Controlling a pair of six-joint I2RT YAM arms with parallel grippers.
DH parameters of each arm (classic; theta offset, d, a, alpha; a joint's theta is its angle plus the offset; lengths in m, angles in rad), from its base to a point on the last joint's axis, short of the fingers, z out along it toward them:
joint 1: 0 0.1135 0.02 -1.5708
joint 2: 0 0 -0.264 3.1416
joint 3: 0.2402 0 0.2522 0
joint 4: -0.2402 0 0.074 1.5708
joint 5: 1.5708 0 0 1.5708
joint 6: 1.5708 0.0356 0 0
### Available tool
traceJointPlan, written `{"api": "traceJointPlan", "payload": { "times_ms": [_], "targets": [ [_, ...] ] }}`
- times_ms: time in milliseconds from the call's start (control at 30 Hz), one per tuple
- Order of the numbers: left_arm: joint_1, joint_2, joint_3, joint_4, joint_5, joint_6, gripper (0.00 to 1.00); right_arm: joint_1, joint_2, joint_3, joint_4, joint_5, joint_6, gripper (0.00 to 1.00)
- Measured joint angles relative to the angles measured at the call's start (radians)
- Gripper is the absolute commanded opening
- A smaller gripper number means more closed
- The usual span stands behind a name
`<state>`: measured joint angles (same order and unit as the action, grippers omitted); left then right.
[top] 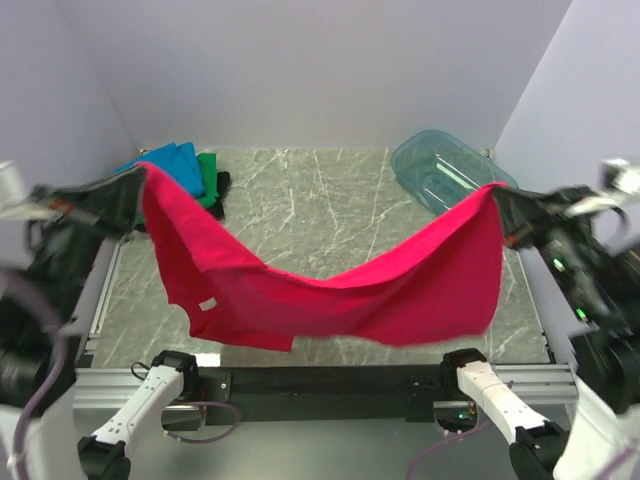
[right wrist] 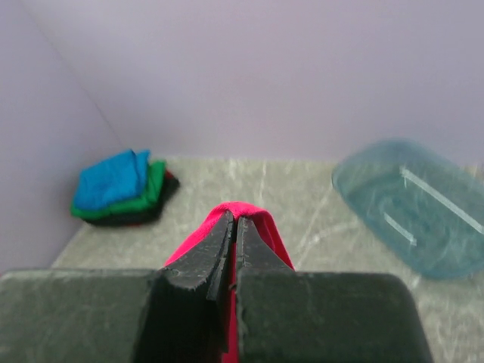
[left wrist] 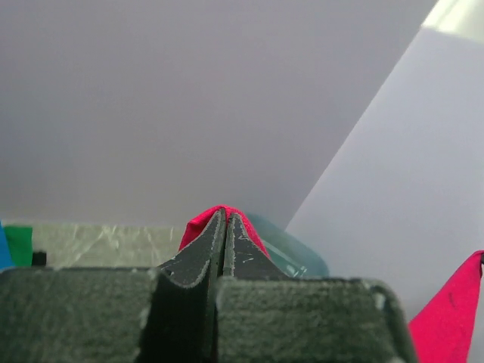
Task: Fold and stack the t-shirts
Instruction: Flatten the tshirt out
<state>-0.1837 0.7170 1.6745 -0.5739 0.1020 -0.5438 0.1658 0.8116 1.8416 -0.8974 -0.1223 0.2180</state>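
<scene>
The red-pink t-shirt (top: 330,290) sags above the table (top: 330,200), pinched tight by the left gripper (top: 142,180) at the left edge and the right gripper (top: 503,200) at the right edge; 3 folded t-shirts (top: 192,170) occupy the far-left corner.

We see the bright red-pink t-shirt (top: 330,290) stretched in the air, caught up at its left and right ends and sagging in a broad curve above the counter (top: 320,200), while the blue tee (top: 170,160), green tee (top: 207,175) and black tee (top: 220,195) lie folded, stacked, far left.
</scene>
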Motion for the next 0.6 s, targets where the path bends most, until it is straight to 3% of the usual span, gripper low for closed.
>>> {"api": "traceJointPlan", "payload": {
  "times_ms": [133, 300, 467, 600],
  "targets": [
    [0.0, 0.106, -0.09, 0.023, -0.007, 0.001, 0.01, 0.0, 0.073, -0.147, 0.055, -0.003, 0.0, 0.0],
    [0.0, 0.389, -0.104, 0.038, -0.028, 0.01, 0.01, 0.0, 0.29, -0.214, 0.122, -0.003, 0.0, 0.0],
    [0.006, 0.702, 0.039, -0.001, -0.04, 0.038, 0.01, 0.0, 0.558, -0.154, 0.154, -0.003, -0.001, 0.0],
    [0.022, 0.857, 0.275, -0.034, -0.036, 0.076, 0.01, -0.001, 0.732, 0.056, 0.133, -0.002, -0.008, 0.0]
  ]
}}
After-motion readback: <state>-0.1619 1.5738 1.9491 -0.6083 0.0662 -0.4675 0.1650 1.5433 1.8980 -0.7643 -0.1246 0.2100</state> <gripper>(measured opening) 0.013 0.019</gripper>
